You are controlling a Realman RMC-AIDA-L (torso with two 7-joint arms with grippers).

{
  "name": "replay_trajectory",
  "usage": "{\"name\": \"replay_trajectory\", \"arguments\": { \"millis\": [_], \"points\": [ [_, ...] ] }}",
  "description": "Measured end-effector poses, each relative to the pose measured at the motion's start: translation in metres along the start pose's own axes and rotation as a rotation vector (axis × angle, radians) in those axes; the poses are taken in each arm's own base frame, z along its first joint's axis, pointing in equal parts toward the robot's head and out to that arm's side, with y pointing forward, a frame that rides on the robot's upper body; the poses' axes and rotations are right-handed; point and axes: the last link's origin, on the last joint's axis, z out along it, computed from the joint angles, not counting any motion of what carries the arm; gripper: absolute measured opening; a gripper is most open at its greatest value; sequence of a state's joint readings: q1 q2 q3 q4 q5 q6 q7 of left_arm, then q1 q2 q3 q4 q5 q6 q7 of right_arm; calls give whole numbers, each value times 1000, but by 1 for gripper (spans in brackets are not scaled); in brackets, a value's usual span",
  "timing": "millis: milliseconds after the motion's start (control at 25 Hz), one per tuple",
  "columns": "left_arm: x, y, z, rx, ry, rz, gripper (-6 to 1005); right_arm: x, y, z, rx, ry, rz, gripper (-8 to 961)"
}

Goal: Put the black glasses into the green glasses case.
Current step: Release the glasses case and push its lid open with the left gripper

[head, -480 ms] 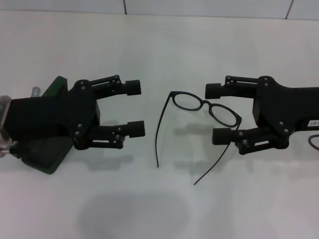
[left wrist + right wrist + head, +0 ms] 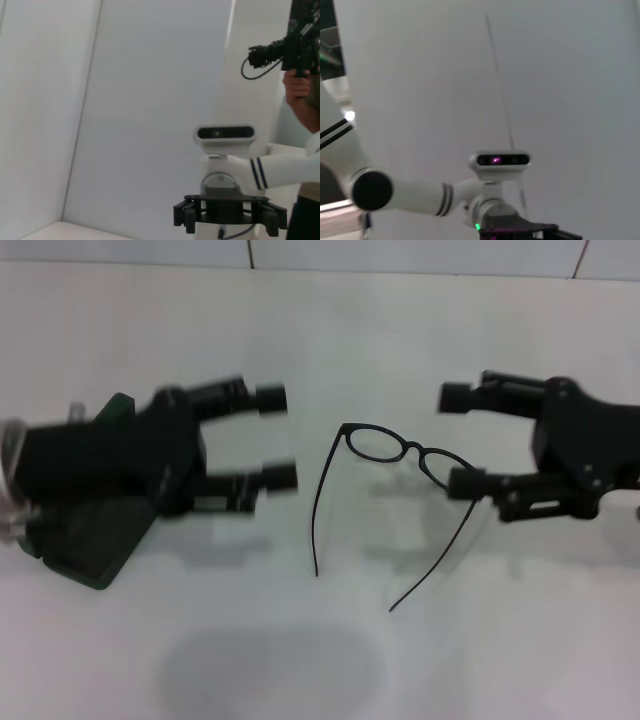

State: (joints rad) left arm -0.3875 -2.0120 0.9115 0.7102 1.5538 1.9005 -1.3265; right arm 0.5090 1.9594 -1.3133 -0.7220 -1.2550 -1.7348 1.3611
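Glasses, the black glasses (image 2: 408, 455), lie on the tabletop (image 2: 500, 640) as the open-fingered right gripper (image 2: 463, 440) pulls back, the left gripper (image 2: 276, 436) stays open, and the green glasses case (image 2: 90, 550) looks mostly hidden.

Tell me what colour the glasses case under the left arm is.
Dark green; the green glasses case shows best in the head view.

One pair of black glasses (image 2: 408, 455), one green glasses case (image 2: 95, 550), two tools: left tool (image 2: 275, 437), right tool (image 2: 458, 440).
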Motion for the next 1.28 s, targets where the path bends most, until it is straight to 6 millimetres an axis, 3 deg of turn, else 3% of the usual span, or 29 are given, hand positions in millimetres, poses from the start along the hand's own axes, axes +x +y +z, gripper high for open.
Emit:
{"name": "replay_trajectory", "arguments": {
  "millis": [160,360,480,560,720,1000,1280],
  "points": [
    [19,-20,3,132,-100,-18,876,1,-1,-19,92,-50,-5,872],
    [58,-45,2,488,-459,1,875,8,3,-39,191,-116,6,872],
    [71,-56,5,742,-690,-13,871,16,9,-47,237,-151,18,872],
    [74,-59,5,821,-765,-20,866,19,13,-52,260,-167,24,872],
    [71,-54,5,922,-920,-51,857,22,14,-55,281,-187,33,872],
    [64,-45,0,958,-989,-149,841,16,6,-52,273,-179,11,872],
    [38,-50,-12,970,-1078,-245,826,15,0,-47,262,-177,2,873]
  ]
}}
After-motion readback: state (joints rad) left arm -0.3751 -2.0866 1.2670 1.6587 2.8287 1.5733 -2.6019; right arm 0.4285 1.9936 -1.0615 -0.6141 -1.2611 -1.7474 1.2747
